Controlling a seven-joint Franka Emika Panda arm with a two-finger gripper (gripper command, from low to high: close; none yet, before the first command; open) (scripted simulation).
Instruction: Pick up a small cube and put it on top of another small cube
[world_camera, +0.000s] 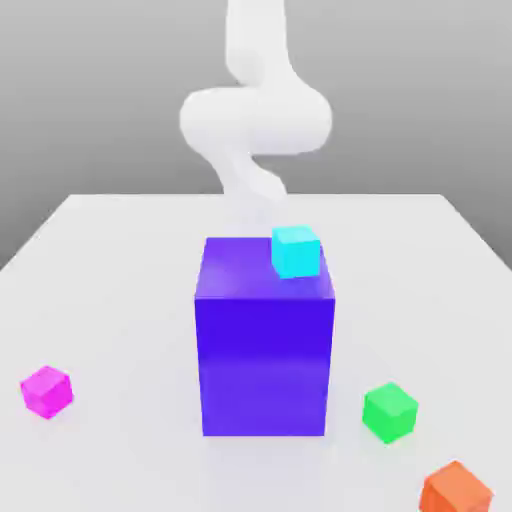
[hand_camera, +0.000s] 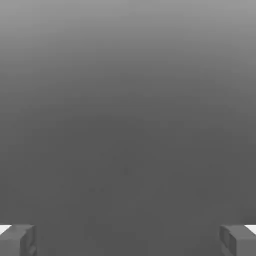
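Pink cube (world_camera: 46, 390): small, plain-faced, resting flat on the white surface (world_camera: 120, 260) near the exterior view's left front corner, nothing touching it. Likely rigid and light, with smooth faces that could slip under a weak pinch; best taken across two opposite vertical faces, fingers square to them and low enough to bite near mid-height, so no twist on lifting. Sharp edges and flat bottom, good for stacking, though the landing area is small.

Green cube (world_camera: 389, 411): same size, sitting on the surface toward the exterior view's right front, well apart from the pink one. Flat top, bare, ready to receive; probably easy to nudge if set down off-centre.

Between them, a tall blue block (world_camera: 265, 340) with a cyan cube (world_camera: 296, 250) on its top rear corner. Orange cube (world_camera: 455, 490) near the green one, closer to the front edge.

Gripper (hand_camera: 128, 240): spread wide, nothing between the fingers (hand_camera: 19, 239), over blank grey. White arm (world_camera: 255, 115) raised behind the block.
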